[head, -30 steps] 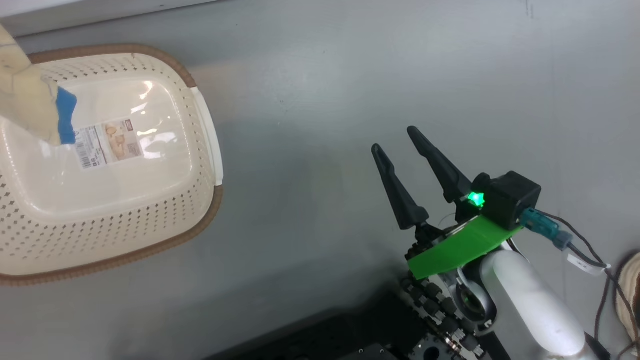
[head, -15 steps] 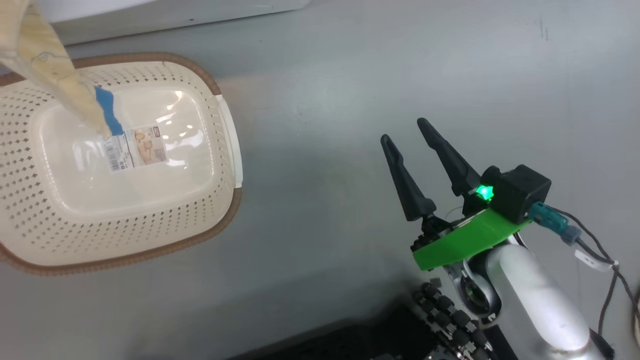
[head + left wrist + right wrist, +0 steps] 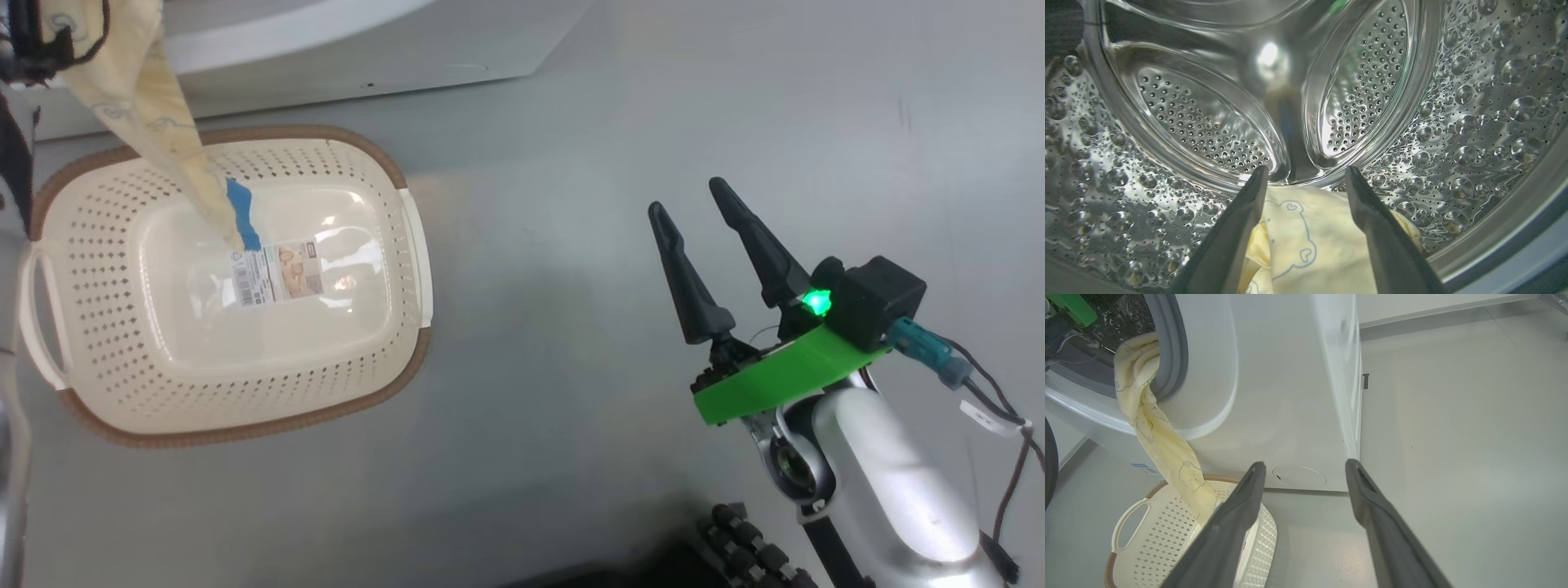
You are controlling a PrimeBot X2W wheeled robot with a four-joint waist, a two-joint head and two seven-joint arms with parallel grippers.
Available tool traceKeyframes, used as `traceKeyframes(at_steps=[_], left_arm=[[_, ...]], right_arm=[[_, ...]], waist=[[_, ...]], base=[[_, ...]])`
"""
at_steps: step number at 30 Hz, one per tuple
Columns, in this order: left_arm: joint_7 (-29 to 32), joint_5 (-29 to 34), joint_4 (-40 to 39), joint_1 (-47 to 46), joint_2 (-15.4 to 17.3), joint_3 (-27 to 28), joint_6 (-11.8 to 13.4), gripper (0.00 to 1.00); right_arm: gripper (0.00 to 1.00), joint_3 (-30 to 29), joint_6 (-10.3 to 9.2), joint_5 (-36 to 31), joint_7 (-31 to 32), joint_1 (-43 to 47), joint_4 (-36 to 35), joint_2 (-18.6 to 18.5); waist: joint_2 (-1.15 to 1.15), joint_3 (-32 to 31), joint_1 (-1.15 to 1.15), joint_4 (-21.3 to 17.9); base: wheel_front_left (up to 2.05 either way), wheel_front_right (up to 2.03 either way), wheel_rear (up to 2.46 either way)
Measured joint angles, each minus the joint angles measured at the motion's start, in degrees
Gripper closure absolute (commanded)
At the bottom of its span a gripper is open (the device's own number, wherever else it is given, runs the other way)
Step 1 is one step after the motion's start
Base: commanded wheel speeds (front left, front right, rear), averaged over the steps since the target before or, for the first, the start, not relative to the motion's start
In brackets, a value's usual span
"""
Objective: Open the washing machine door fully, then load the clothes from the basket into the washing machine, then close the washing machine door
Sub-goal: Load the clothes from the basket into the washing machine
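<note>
Yellow clothes [image 3: 1298,245] prob. released; left hand [image 3: 1306,169] now open.

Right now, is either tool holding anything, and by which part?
Nothing is held. The left tool stands open inside the drum, the yellow garment lying loose between its jaws, not pinched. The right tool is open and empty.

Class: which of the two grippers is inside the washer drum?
The left gripper, jaws over the yellow cloth in the drum; the right gripper is outside, above the floor.
</note>
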Motion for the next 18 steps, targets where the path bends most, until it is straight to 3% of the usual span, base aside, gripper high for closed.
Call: traceKeyframes(at_steps=[6,18], left_arm=[[0.0,-2.2,-4.0,9.4,-2.1,2.3,0.5,0.00],[0.0,-3.2,-18.6,26.1,-3.1,6.6,1.6,0.00]], right_arm=[[0.00,-1.6,0.00,-0.1,0.0,0.6,0.4,-0.6],[0.00,-2.9,0.00,-0.6,0.0,4.1,0.5,-1.3]], waist=[[0.00,-4.8,0.00,1.8],[0.00,-10.6,0.00,4.9]], base=[[0.00,0.00,0.00],[0.00,0.00,0.00]])
